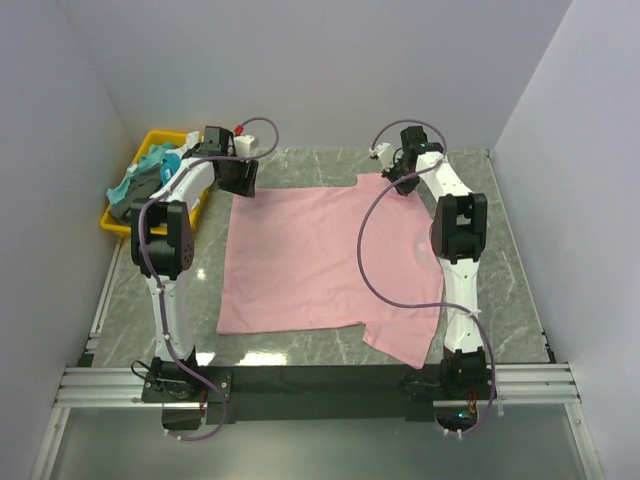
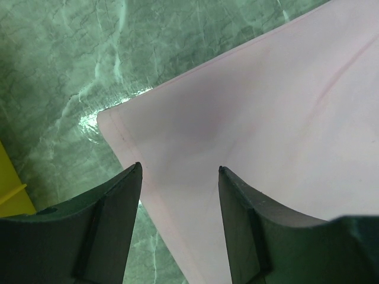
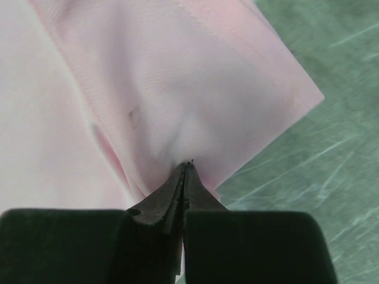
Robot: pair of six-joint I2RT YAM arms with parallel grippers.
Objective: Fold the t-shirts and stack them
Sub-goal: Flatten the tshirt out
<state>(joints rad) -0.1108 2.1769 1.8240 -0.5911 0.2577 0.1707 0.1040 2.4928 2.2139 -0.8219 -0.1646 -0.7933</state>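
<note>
A light pink t-shirt (image 1: 310,260) lies spread flat on the marble table, one sleeve hanging toward the near edge. My left gripper (image 1: 240,186) hovers over the shirt's far left corner. In the left wrist view its jaws (image 2: 180,170) stand open, with the shirt's corner (image 2: 177,130) lying flat below and between them. My right gripper (image 1: 401,180) is at the shirt's far right sleeve. In the right wrist view it (image 3: 186,164) is shut on a puckered fold of the pink cloth (image 3: 177,89). Teal, dark grey and white t-shirts (image 1: 150,176) are heaped in the bin.
A yellow plastic bin (image 1: 112,224) stands at the table's far left, beside the left arm. Grey walls close in the table on the left, back and right. Bare marble (image 1: 500,240) shows to the right of the shirt.
</note>
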